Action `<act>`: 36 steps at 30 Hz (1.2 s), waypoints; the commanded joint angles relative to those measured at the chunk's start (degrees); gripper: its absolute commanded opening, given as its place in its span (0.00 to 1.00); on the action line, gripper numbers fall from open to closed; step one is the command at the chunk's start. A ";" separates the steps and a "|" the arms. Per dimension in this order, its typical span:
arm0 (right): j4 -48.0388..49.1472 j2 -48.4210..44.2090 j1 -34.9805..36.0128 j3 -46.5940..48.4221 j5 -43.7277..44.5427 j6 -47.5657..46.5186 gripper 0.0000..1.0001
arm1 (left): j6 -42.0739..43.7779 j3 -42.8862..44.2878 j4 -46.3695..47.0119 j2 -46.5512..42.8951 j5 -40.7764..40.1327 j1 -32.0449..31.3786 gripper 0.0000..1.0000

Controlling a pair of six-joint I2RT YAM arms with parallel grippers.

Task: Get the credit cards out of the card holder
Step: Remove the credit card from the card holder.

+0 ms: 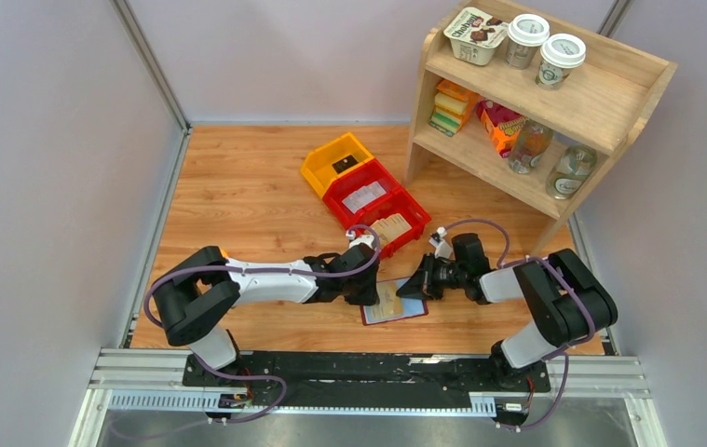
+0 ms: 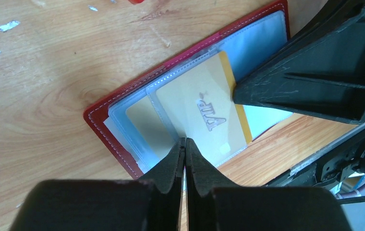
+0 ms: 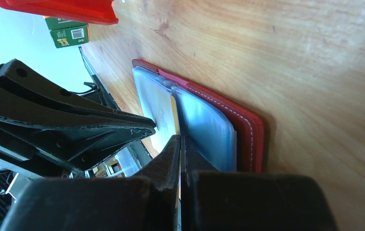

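Observation:
The maroon card holder [image 1: 393, 304] lies open on the wooden table, its clear grey-blue pockets facing up [image 2: 122, 130] [image 3: 247, 125]. A tan credit card [image 2: 204, 108] marked "VIP" sticks partway out of a pocket; its yellow edge also shows in the right wrist view [image 3: 174, 113]. Another tan card [image 2: 144, 122] sits inside the neighbouring pocket. My left gripper [image 2: 185, 141] [image 1: 368, 279] is shut, its tips resting on the pocket seam. My right gripper [image 3: 180, 139] [image 1: 416, 285] is shut on the yellow edge of the VIP card.
Two red bins [image 1: 405, 207] and a yellow bin [image 1: 329, 158] stand just behind the wallet; one red bin holds tan cards [image 1: 391, 226], another a white card [image 1: 363, 197]. A wooden shelf [image 1: 601, 102] with cups and bottles stands at the back right. A green box [image 3: 67, 33] lies nearby.

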 commanded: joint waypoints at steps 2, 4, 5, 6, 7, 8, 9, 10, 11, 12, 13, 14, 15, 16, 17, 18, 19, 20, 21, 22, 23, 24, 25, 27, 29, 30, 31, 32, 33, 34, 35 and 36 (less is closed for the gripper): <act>-2.66 -2.24 -1.22 -0.15 2.01 -1.55 0.00 | -0.15 -2.46 -4.62 0.00 -2.33 -0.37 0.08; -3.89 -3.03 -1.75 -0.07 2.53 -1.90 0.00 | -0.06 -2.20 -4.53 0.52 -2.24 -0.37 0.07; -5.11 -3.38 -2.01 -0.15 2.62 -2.25 0.00 | 0.03 -2.11 -4.53 0.96 -2.15 -0.37 0.07; -5.82 -3.73 -2.19 -0.07 2.80 -2.60 0.00 | 0.12 -1.85 -4.44 1.14 -2.07 -0.37 0.07; -6.35 -4.26 -2.45 0.02 2.89 -2.95 0.00 | 0.21 -1.76 -4.53 1.49 -2.07 -0.37 0.07; -6.53 -4.79 -2.46 -0.06 2.89 -3.22 0.00 | 0.29 -1.85 -4.44 1.67 -1.98 -0.37 0.06; -6.62 -5.14 -2.54 -0.07 2.80 -3.22 0.00 | 0.21 -1.85 -4.44 1.84 -1.80 -0.46 0.06; -6.62 -5.32 -2.46 -0.07 2.71 -3.39 0.05 | 0.21 -1.85 -4.35 2.02 -1.80 -0.46 0.06; -6.53 -5.32 -2.46 0.11 2.45 -3.66 0.11 | 0.21 -1.85 -4.35 2.11 -1.80 -0.46 0.06; -6.35 -5.06 -2.46 0.46 1.93 -3.92 0.16 | 0.21 -1.85 -4.26 2.11 -1.80 -0.46 0.06; -6.27 -4.62 -2.54 0.81 1.22 -4.27 0.21 | 0.29 -1.85 -4.26 2.02 -1.72 -0.46 0.06; -6.26 -4.01 -2.46 1.25 0.70 -4.45 0.25 | 0.29 -1.76 -4.18 2.02 -1.71 -0.46 0.06; -6.26 -3.48 -2.37 1.60 0.60 -4.71 0.28 | 0.47 -1.85 -4.26 2.02 -1.71 -0.55 0.06; -6.26 -2.95 -2.45 1.87 0.60 -4.80 0.29 | 0.38 -1.85 -4.18 2.02 -1.71 -0.55 0.06; -6.18 -2.51 -2.37 1.96 0.78 -4.80 0.30 | 0.38 -1.76 -4.26 2.02 -1.71 -0.55 0.06; -5.83 -1.98 -2.19 2.13 0.69 -4.80 0.30 | 0.38 -1.76 -4.26 2.02 -1.71 -0.55 0.06; -5.74 -1.37 -2.10 2.31 0.69 -4.80 0.30 | 0.38 -1.76 -4.18 2.02 -1.63 -0.64 0.05; -5.74 -0.58 -1.76 2.66 0.60 -4.80 0.31 | 0.38 -1.76 -4.09 1.93 -1.63 -0.64 0.05; -5.56 -0.05 -1.40 3.09 0.43 -4.89 0.31 | 0.38 -1.85 -4.00 2.02 -1.63 -0.64 0.05; -5.56 1.17 -0.97 3.53 0.34 -4.89 0.31 | 0.38 -1.85 -4.00 2.11 -1.54 -0.64 0.05; -5.56 1.88 -0.44 3.97 0.25 -4.89 0.31 | 0.38 -1.85 -3.91 2.11 -1.54 -0.64 0.05; -5.56 2.67 -0.09 4.24 0.25 -4.89 0.31 | 0.38 -1.85 -3.82 2.20 -1.54 -0.64 0.05; -5.47 3.20 0.00 4.42 0.08 -4.80 0.30 | 0.29 -1.85 -3.91 2.20 -1.54 -0.64 0.05; -5.30 3.73 -0.08 4.42 -0.10 -4.71 0.18 | 0.21 -2.02 -3.91 2.02 -1.63 -0.73 0.05; -5.30 2.95 -0.26 3.98 -0.19 -4.71 0.07 | -0.06 -2.46 -3.82 1.76 -1.89 -0.73 0.04; -5.30 2.42 -0.69 3.72 -0.19 -4.71 0.03 | -0.23 -2.73 -3.65 1.58 -1.98 -0.73 0.04; -5.47 1.46 -1.31 3.19 -0.19 -4.80 0.00 | -0.32 -2.99 -3.21 1.41 -1.98 -0.73 0.04; -5.65 0.58 -1.92 2.84 -0.10 -4.80 0.00 | -0.50 -3.17 -3.03 1.41 -1.98 -0.73 0.04; -6.17 -0.56 -2.62 2.31 -0.19 -5.06 0.00 | -0.58 -3.17 -2.95 1.41 -1.98 -0.64 0.04; -7.13 -1.70 -3.59 1.96 -0.10 -5.67 0.00 | -0.58 -3.25 -2.86 1.41 -1.89 -0.64 0.04; -8.71 -3.02 -4.12 1.78 0.16 -6.20 0.00 | -0.58 -3.43 -2.60 1.41 -1.89 -0.81 0.04; -10.38 -4.51 -4.73 1.61 0.60 -6.90 0.00 | -0.67 -3.52 -2.42 1.32 -1.80 -0.73 0.04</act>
